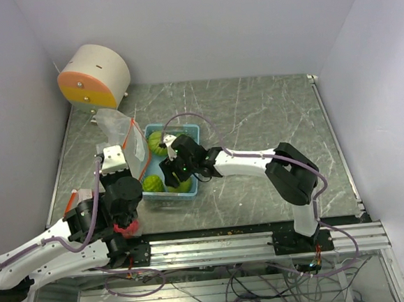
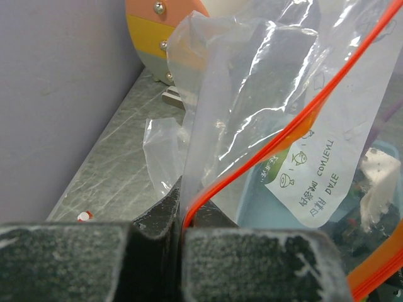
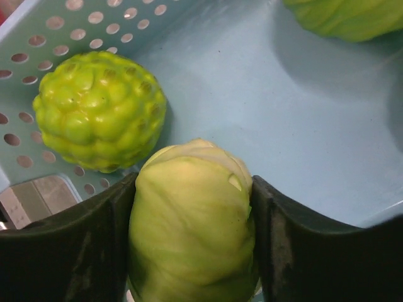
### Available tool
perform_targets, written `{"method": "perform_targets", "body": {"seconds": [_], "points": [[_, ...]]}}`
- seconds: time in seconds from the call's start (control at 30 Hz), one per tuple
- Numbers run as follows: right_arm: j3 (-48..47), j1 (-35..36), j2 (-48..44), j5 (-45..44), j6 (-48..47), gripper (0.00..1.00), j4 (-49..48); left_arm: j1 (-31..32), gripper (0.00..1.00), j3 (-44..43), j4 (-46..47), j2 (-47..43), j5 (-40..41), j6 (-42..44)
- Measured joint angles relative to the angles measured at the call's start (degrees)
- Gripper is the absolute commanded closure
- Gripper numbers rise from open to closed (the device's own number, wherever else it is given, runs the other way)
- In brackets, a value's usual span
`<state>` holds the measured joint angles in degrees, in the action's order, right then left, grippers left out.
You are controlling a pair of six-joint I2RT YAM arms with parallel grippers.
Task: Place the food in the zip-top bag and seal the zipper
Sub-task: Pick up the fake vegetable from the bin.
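Toy cabbage [image 3: 192, 220] sits clamped between the fingers of the right gripper [image 1: 175, 168], low inside the light blue tray [image 1: 190, 134], its long axis running along the fingers. A bumpy green piece [image 3: 101, 110] lies just beside it against the perforated wall, and more green food [image 1: 156, 142] rests at the tray's far end. The left gripper [image 2: 182, 217] is pinched together on the zip-top bag [image 2: 264, 113] at its red zipper [image 2: 302, 119], holding the clear film up at the tray's left side above the surface [image 1: 269, 111]. The bag lies to the left of the loaded gripper, so the coming carry looks like a short leftward lift over the tray wall. How wide the mouth stands cannot be told.
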<state>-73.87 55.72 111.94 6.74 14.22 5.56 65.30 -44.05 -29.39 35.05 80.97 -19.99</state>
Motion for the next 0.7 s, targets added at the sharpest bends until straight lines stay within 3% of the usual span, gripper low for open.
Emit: {"method": "perform_targets", "body": {"seconds": [0.07, 0.13, 0.37, 0.7], "points": [[0.2, 0.0, -0.2, -0.1, 0.2, 0.73, 0.0, 0.0, 0.93, 0.0, 0.0, 0.0, 0.0, 0.1], [0.9, 0.0, -0.7, -0.2, 0.2, 0.82, -0.1, 0.0, 0.93, 0.0, 0.2, 0.0, -0.1, 0.1], [4.7, 0.0, -8.1, -2.6, 0.2, 0.87, 1.6, 0.0, 0.93, 0.0, 0.2, 0.3, -0.2, -0.1], [12.2, -0.2, -33.3, -1.6, 0.5, 0.87, -7.5, 0.0, 0.93, 1.4, 4.2, 0.8, -5.9, 0.6]]}}
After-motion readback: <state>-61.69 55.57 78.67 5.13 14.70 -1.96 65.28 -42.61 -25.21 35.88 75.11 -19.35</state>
